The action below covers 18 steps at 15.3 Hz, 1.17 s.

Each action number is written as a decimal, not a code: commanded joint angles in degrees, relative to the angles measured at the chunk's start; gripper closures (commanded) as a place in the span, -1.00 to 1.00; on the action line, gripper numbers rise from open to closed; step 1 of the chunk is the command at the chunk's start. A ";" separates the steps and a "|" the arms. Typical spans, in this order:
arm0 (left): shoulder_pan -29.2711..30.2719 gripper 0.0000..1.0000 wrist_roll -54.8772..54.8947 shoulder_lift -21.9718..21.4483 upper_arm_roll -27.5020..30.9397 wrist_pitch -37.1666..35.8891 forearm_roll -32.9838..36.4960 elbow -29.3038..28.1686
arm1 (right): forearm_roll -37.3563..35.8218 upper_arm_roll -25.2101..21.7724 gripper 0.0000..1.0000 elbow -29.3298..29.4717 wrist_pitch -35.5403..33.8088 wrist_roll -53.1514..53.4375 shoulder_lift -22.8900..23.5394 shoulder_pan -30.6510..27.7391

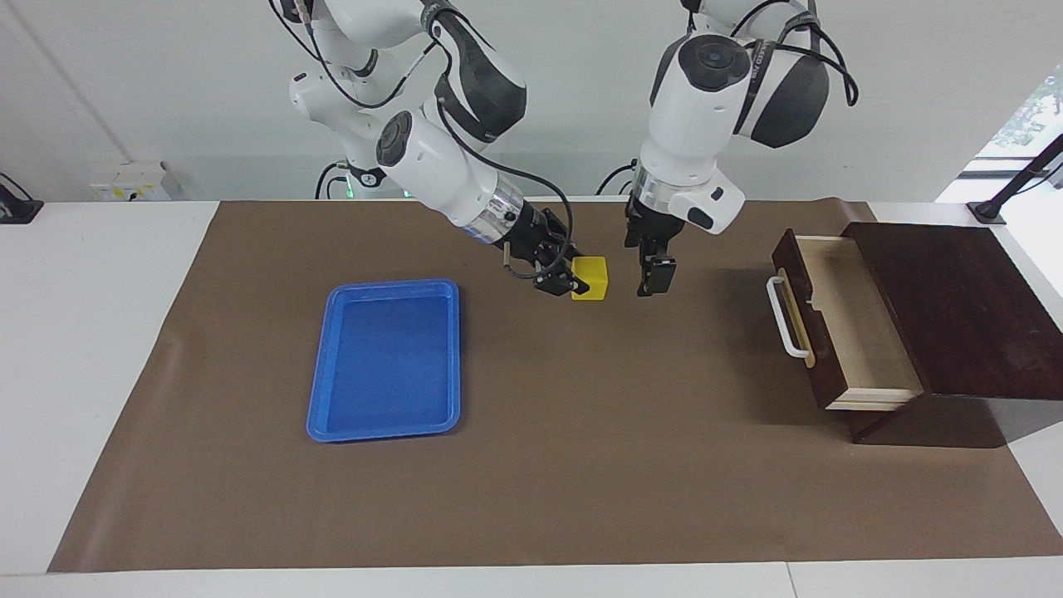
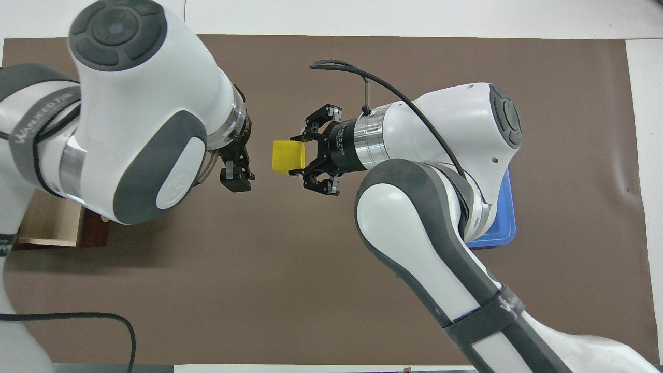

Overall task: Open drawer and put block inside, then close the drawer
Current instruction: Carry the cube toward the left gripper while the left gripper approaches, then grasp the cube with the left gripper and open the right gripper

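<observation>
The yellow block hangs high above the brown mat in the middle of the table, with my right gripper shut on it from the side. My left gripper points down, open and holding nothing, beside the block toward the left arm's end of the table, a small gap away. The drawer stands pulled out of its dark wooden box, its pale inside bare and its white handle free. In the overhead view my left arm hides most of the drawer.
A flat blue tray lies on the mat toward the right arm's end of the table, with nothing in it. The brown mat covers most of the white table.
</observation>
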 commanded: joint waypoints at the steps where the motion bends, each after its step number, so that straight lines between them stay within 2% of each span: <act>1: -1.83 -1.00 -2.26 1.74 0.98 -1.64 -0.70 3.37 | 1.43 0.11 1.00 1.71 0.74 1.80 0.83 -0.02; 15: -4.55 -1.00 -2.70 3.41 1.33 -1.37 -0.53 4.52 | 2.14 0.11 1.00 1.72 0.21 1.80 1.01 -0.63; 18: -4.55 -0.83 -2.88 3.41 1.24 -1.37 -0.53 4.52 | 2.14 0.11 1.00 1.72 0.21 1.80 1.01 -0.63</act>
